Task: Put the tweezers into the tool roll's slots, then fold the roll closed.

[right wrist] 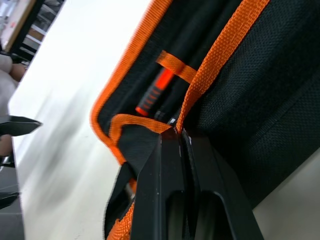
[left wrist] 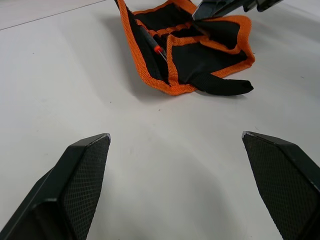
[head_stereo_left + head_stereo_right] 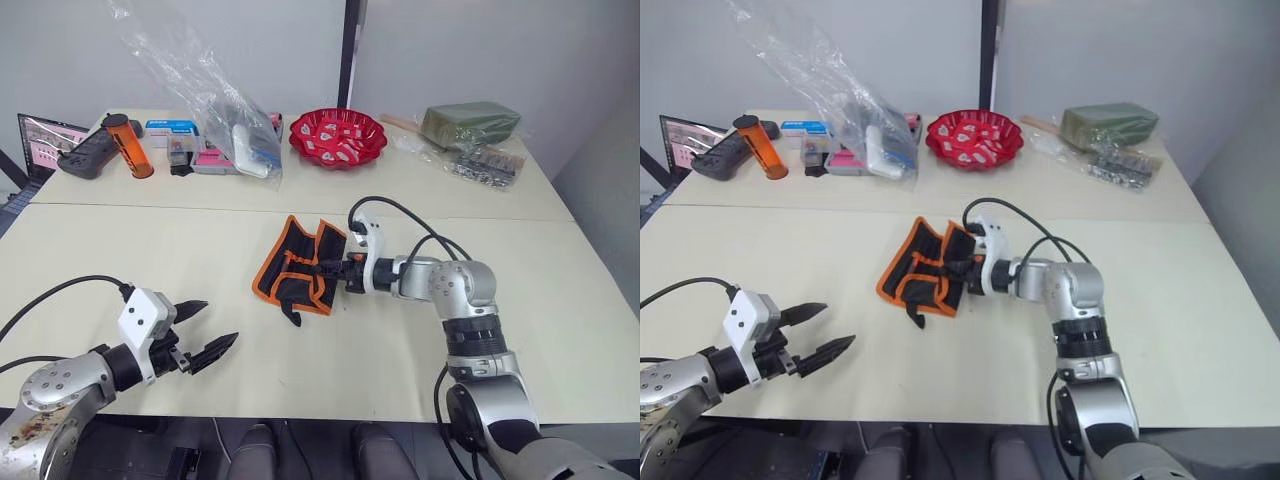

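Nearest the camera, at the lower left of the left eye view, the left pincer [image 3: 207,332] hovers just above the bare counter [image 3: 560,300] with its two black fingers spread wide and nothing between them. It is well apart from the work.

At the centre of the frame lies the tool roll [image 3: 299,266], partly folded over itself, orange binding outward, with its black strap [image 2: 222,86] trailing toward the near edge. The right pincer [image 3: 336,271] reaches in from the right; in the right wrist view its fingers are pressed together on the roll's orange edge binding. A slim tool with a red band [image 2: 152,43] sits in an inner slot; whether it is one of the tweezers cannot be told, and the count cannot be confirmed.

Handling assessment: the roll appears light, limp fabric that will sag and slide on the smooth counter. The bound edge is likely the firmest place to take hold; a pinch on the bare panel would likely bunch.

Along the far edge, upper part of the frame: an orange cylinder [image 3: 129,145], a clear plastic bag [image 3: 200,80], a red bowl [image 3: 338,138] and a green block [image 3: 470,124].
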Robot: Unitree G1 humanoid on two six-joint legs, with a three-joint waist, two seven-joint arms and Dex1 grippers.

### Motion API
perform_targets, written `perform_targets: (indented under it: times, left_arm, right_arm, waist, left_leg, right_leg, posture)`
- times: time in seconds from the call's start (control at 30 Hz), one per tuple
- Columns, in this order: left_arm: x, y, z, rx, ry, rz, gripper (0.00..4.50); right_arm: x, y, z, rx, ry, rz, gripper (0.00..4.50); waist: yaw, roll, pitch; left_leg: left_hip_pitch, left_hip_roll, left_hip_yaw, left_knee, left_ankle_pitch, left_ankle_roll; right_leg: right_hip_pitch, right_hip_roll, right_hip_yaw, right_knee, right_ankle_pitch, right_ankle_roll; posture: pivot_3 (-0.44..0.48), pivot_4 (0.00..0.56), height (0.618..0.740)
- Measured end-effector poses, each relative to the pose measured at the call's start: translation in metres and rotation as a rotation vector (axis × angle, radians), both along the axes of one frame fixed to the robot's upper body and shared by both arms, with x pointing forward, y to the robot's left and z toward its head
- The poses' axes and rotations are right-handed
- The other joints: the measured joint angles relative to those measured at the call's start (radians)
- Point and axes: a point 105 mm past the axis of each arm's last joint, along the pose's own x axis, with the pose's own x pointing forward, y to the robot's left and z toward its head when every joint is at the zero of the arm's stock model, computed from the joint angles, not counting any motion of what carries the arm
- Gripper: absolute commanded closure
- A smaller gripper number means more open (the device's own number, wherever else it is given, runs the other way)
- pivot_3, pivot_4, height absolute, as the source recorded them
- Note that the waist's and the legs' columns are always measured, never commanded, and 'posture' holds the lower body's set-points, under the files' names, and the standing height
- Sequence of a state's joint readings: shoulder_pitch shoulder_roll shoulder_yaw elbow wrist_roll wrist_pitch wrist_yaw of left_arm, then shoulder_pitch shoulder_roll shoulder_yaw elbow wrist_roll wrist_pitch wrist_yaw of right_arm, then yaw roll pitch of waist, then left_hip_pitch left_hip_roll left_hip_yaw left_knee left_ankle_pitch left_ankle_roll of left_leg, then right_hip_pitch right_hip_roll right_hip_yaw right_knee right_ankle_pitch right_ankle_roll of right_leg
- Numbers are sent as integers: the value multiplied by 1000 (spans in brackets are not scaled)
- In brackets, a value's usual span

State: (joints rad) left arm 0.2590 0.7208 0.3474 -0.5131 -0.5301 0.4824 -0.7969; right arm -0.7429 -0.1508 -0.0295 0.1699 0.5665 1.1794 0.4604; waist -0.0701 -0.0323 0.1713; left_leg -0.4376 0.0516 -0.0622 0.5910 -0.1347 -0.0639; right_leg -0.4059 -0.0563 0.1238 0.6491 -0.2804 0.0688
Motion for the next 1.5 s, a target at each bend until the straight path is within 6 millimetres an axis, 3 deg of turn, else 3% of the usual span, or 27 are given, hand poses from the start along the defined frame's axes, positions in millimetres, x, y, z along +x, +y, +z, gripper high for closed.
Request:
perform_targets:
  times: [0.07, 0.17, 0.47, 0.53, 0.83, 1.03, 1.27, 1.3, 1.5]
  left_arm:
    - [0, 0, 0, 0, -1, 2, 0]
    - [1, 1, 2, 1, -6, 4, 0]
    - [5, 3, 10, 30, -29, -7, 0]
    - [6, 2, 11, 20, -28, -10, 0]
    - [13, 4, 19, 21, -46, -14, 0]
    - [17, 6, 18, 23, -34, -20, 0]
    - [21, 5, 20, 17, -44, -17, 0]
    - [22, 5, 19, 11, -44, -13, 0]
    - [38, 0, 21, -150, -37, 63, 0]
  right_arm:
    - [1, 3, -3, 1, 3, -3, 4452]
    - [1, 4, -7, 30, 36, 2, 3656]
    - [-10, 7, -3, 115, 39, 117, 512]
    - [-10, 5, -1, 132, 24, 127, 18]
    - [-14, -11, 0, 130, -59, 176, 18]
    - [-15, -10, -1, 96, -145, 231, 1902]
    - [-19, -5, -20, -69, -355, 334, 4293]
    - [-19, -6, -23, -95, -396, 343, 4471]
    - [-16, -7, -33, -178, -521, 359, 4471]
  waist:
    - [-1, 0, 0]
    - [0, 0, 0]
    - [-1, 0, 0]
    - [1, 0, 0]
    - [-1, 0, 0]
    - [-1, 0, 0]
    - [2, 0, 0]
    - [3, 0, 0]
    - [2, 0, 0]
  left_leg:
    - [0, 0, 0, 0, 0, 0]
    - [0, 0, 0, 0, 0, 0]
    - [0, 0, 0, 0, 0, 0]
    - [0, 0, 0, 0, 0, 0]
    - [0, 0, 0, 0, 0, 0]
    - [0, 0, 0, 0, 0, 0]
    - [0, 0, 0, 1, 0, 0]
    - [0, 0, 0, 1, 0, 0]
    - [1, 0, 0, 2, 0, 0]
  right_leg:
    - [0, 0, 0, 0, 0, 0]
    - [0, 0, 0, 0, 0, 0]
    - [0, 0, 0, 0, 0, 0]
    - [1, 0, 0, 0, 0, 0]
    - [0, 0, 0, 0, -1, 2]
    - [0, 0, 0, 0, -1, 2]
    - [1, 0, 0, 0, -1, 3]
    - [1, 0, 0, 0, -2, 4]
    - [2, 0, 0, 0, -1, 5]
  posture:
    - [0, 150, 740]
    - [0, 150, 740]
    - [0, 150, 740]
    - [0, 150, 740]
    - [0, 150, 740]
    - [0, 150, 740]
    - [0, 150, 740]
    - [0, 150, 740]
    - [0, 150, 740]
